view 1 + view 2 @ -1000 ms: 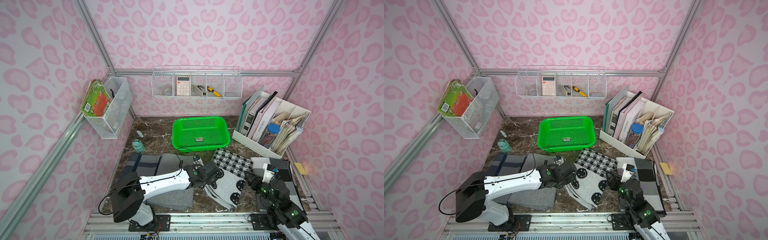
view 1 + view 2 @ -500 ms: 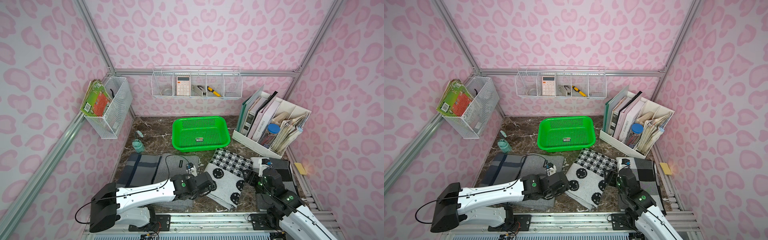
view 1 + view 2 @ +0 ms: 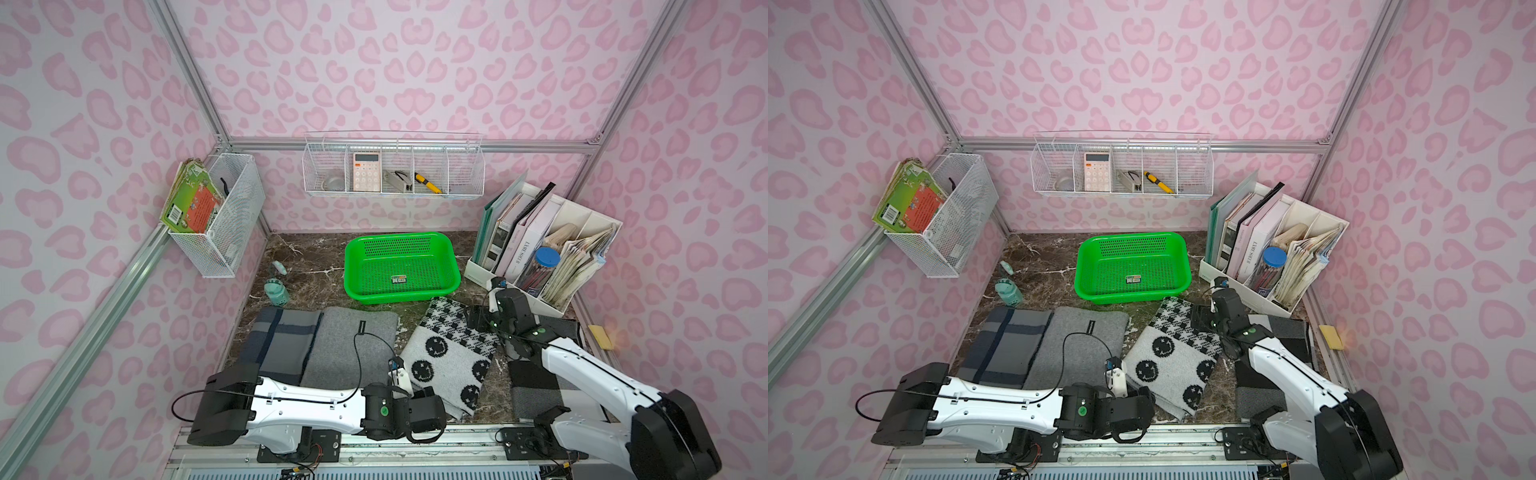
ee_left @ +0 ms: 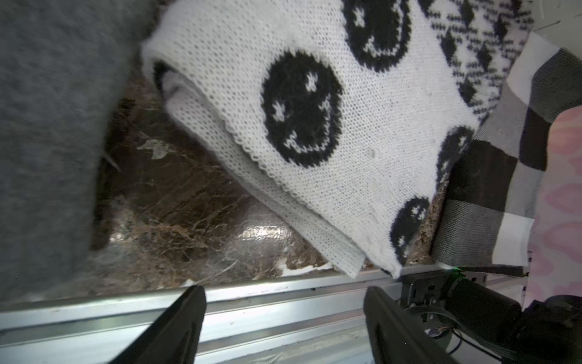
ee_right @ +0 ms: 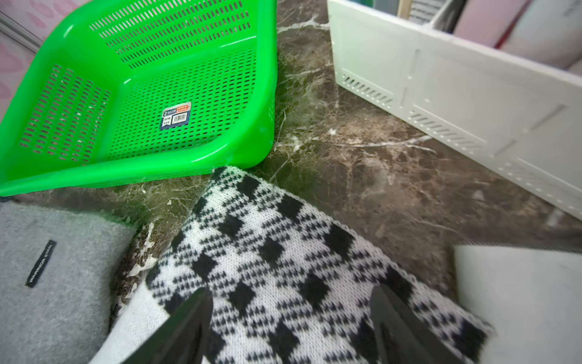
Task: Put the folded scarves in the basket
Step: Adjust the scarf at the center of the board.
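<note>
Counting four scarves (image 3: 278, 340) (image 3: 353, 345) (image 3: 449, 353) (image 3: 532, 390) | one basket (image 3: 401, 296) | left hand (image 4: 283, 290) released | right hand (image 5: 291, 288) released

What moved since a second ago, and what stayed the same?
The left tool slid back from the smiley scarf's side to its near corner by the front rail. The right tool moved forward to the scarf's checkered end near the green basket. Both tools stand open, holding nothing. Scarf and basket stayed put.

The folded scarf (image 3: 451, 357) lies flat on the tabletop (image 3: 316, 270), its far corner just beside the basket (image 3: 374, 296). The left gripper (image 3: 436, 409) is at its near edge and the right gripper (image 3: 476, 319) at its right edge.
</note>
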Robot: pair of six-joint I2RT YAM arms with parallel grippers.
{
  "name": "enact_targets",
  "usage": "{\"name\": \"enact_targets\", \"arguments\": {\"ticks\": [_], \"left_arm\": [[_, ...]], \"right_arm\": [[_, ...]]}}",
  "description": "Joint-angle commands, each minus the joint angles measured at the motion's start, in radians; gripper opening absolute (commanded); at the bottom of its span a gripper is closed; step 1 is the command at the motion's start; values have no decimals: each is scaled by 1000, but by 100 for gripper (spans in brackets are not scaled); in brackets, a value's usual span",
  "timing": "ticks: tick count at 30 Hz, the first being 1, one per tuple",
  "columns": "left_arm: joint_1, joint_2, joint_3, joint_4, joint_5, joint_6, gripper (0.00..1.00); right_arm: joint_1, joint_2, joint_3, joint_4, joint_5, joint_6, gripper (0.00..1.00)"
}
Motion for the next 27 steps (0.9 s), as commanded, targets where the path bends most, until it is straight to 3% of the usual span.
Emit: {"name": "enact_targets", "arguments": {"ticks": [1,10,14,16,19,27], "left_arm": [[-1,11,-33,142,-59,-30,85],[21,37,-119,271,-76,-59,87],[54,82,-107,291,-37,-55,81],[79,103,-119,357,-5,-39,75],[112,130,-144,477,29,-6,72],[201,142,-144,454,41,25,72]], "right_arm": [[0,113,56,22,-19,-40,79],[-2,282,82,72,-12,-40,77],[-3,292,53,81,6,-13,67],[-6,284,28,88,16,6,60],[-8,251,-32,106,23,53,58],[-4,83,-221,96,54,185,57]]}}
